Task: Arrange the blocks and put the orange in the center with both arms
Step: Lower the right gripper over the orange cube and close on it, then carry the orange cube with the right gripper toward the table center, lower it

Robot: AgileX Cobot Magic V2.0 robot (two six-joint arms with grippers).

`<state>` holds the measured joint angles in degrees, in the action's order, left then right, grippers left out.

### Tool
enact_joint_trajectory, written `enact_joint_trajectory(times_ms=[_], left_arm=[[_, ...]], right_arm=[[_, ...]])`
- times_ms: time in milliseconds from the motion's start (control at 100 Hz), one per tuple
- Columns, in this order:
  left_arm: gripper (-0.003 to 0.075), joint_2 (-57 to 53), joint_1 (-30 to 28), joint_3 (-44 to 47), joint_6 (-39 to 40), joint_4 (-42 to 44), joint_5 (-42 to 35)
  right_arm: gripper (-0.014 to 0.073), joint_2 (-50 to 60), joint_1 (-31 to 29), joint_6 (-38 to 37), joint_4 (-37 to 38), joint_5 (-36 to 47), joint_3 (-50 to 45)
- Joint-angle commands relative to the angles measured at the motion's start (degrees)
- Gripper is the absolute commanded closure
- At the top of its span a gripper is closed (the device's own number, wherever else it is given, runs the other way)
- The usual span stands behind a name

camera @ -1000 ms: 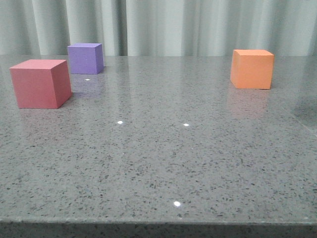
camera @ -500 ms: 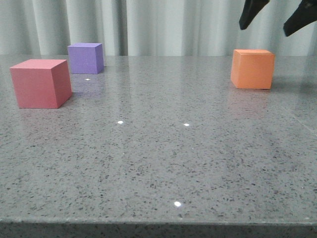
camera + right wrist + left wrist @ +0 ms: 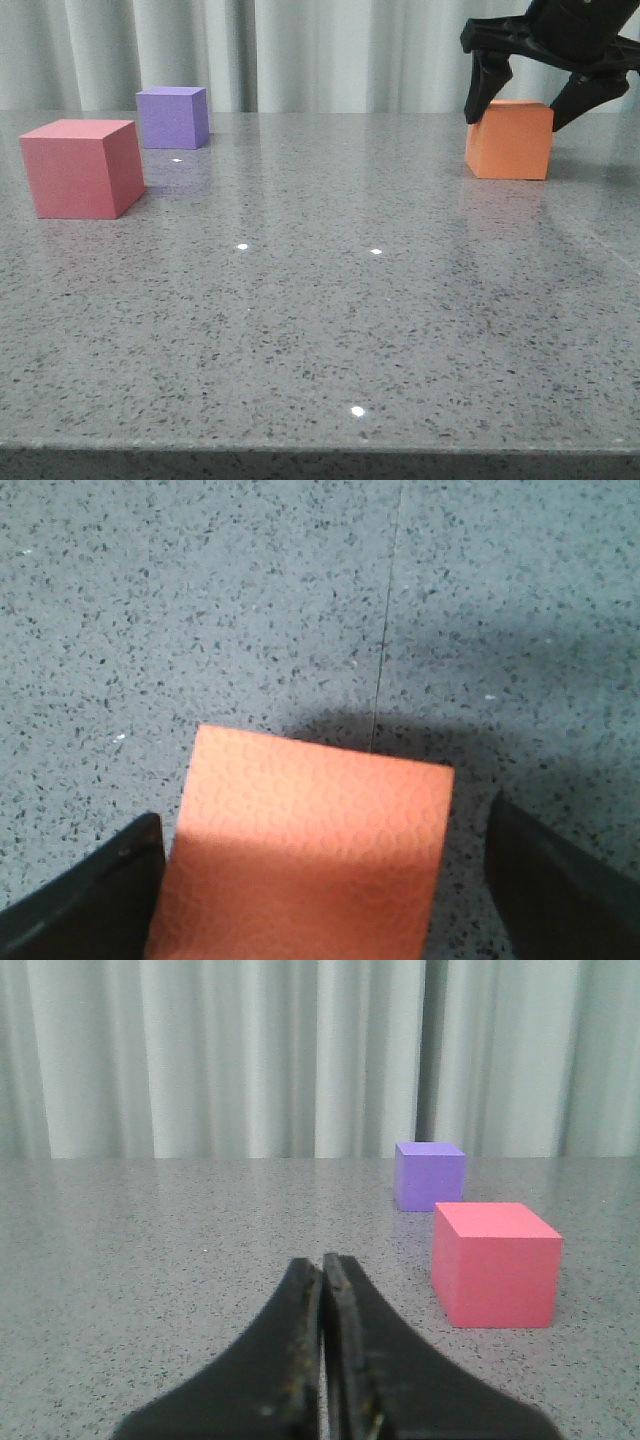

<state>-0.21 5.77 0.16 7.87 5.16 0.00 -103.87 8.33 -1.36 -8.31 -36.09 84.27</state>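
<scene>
Two black fingers of our right gripper (image 3: 530,103) stand spread wide, one to each side of the matte orange foam cube (image 3: 509,140), with nothing clasped between them; the right wrist view shows a gap between each fingertip (image 3: 85,895) and the cube's side faces, so we judge the grasp not yet made. The orange cube sits on the speckled grey stone table (image 3: 320,320), to the right and toward the back. Our left gripper (image 3: 322,1360) has its two black fingers pressed together on nothing, low above the table, with the matte pinkish-red cube (image 3: 497,1263) near it and the matte purple cube (image 3: 429,1175) just behind that one.

In the front view the pinkish-red cube (image 3: 82,167) and the purple cube (image 3: 173,117) stand close together at the left, well apart from the orange one, with bare table between the two groups.

To do this step well, we should lower until the fingertips reach the cube's mid-height, keep it centred so that both pads meet flat faces together, and close squarely; an off-centre squeeze could twist or shove the cube. Pale curtains (image 3: 300,50) hang behind.
</scene>
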Motion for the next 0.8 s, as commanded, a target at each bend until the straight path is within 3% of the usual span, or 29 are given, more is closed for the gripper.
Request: enact_joint_trajectory(times_ms=[0,260,440,630,790], left_arm=[[0.0741,-2.1,-0.1,2.4,0.0,0.1,-4.7],[0.0741,-2.1,-0.1,2.4,0.0,0.1,-4.7],[0.0741,-2.1,-0.1,2.4,0.0,0.1,-4.7],[0.0741,-2.1,-0.1,2.4,0.0,0.1,-4.7],[0.0741,-2.1,-0.1,2.4,0.0,0.1,-4.7]], right_arm=[[-0.0017,2.4,0.0,0.5,0.5,2.6,2.1],[0.0238,2.6,0.0,0.5,0.3,0.6,2.9],[0.0242,2.6,1.5,0.5,-1.9,-3.7,7.7],[0.0242,2.1,8.6,0.3,-2.0,-3.1,12.6],[0.0242,-0.9,14.3,-4.1,-0.9,-0.2,15.8]])
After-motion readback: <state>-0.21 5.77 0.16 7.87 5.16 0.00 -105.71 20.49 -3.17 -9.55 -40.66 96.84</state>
